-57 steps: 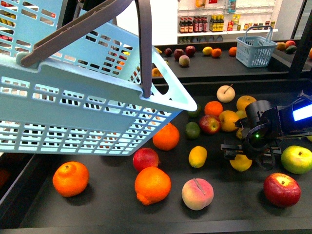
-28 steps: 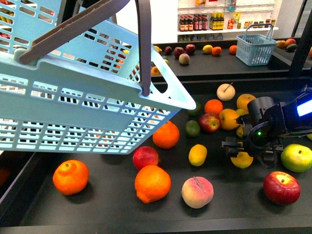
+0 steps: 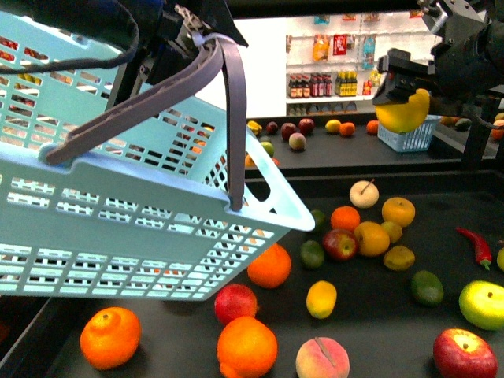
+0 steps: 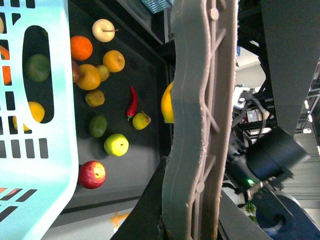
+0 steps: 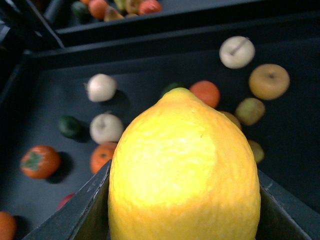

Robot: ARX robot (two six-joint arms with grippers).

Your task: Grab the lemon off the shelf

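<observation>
My right gripper (image 3: 402, 102) is shut on the lemon (image 3: 403, 113), bright yellow, and holds it high at the upper right, well above the shelf's black tray (image 3: 378, 315). In the right wrist view the lemon (image 5: 182, 165) fills the space between the two dark fingers (image 5: 87, 210), with the gripper (image 5: 182, 205) closed around it. My left gripper (image 3: 185, 27) is shut on the grey handle (image 3: 142, 102) of a light blue basket (image 3: 118, 220) that hangs tilted over the tray's left side. The handle (image 4: 200, 125) runs through the left wrist view above the gripper (image 4: 187, 220).
Loose fruit lies on the tray: a small yellow oval fruit (image 3: 321, 299), oranges (image 3: 246, 346), red apples (image 3: 463, 354), a peach (image 3: 323, 358), a green-yellow apple (image 3: 482, 304) and a red chili (image 3: 474, 244). A second blue basket (image 3: 405, 134) stands on the tier behind.
My right gripper has lifted the lemon off the tray, from low at the right up to the upper right. The left gripper has come into view at the top, still holding the basket.
</observation>
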